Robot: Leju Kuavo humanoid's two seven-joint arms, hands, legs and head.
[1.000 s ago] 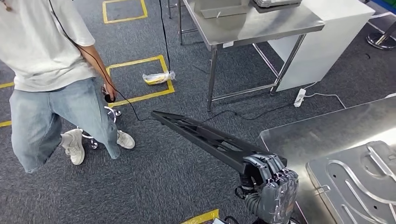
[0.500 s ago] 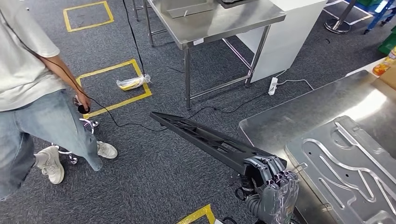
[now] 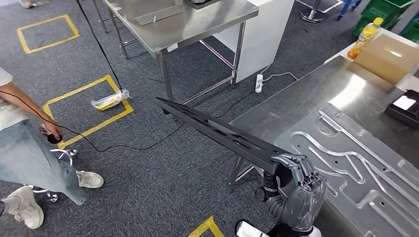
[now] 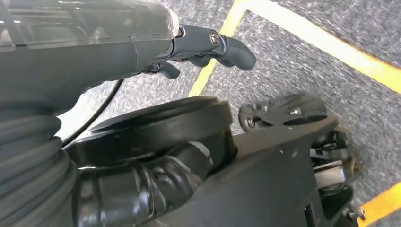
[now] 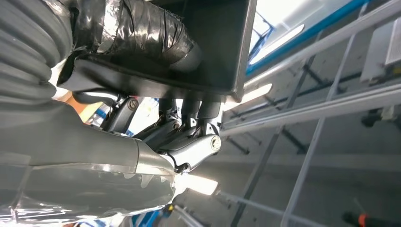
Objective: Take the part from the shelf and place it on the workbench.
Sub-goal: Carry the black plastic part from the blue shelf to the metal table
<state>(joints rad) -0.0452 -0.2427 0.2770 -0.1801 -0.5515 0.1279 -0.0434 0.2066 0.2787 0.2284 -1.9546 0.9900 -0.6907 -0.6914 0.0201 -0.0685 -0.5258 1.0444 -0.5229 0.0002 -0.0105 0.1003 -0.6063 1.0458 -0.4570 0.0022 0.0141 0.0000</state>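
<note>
A person (image 3: pixel 29 158) was seen standing on the carpet at the left, near the free tip of the part (image 3: pixel 217 134). The long black part was held at one end by the right robot hand (image 3: pixel 296 190), fingers wrapped round it, beside the near-left corner of the tabletop (image 3: pixel 296 106). Its long axis was directed away from that corner, out over the floor. A swing could be judged to strike the person or the tabletop's edge, the overhang being long. The left robot hand (image 4: pixel 142 52) was seen with nothing in its fingers.

Person (image 3: pixel 29 158) cut off at left edge, part's (image 3: pixel 217 133) near end hidden inside right robot hand (image 3: pixel 296 190)
</note>
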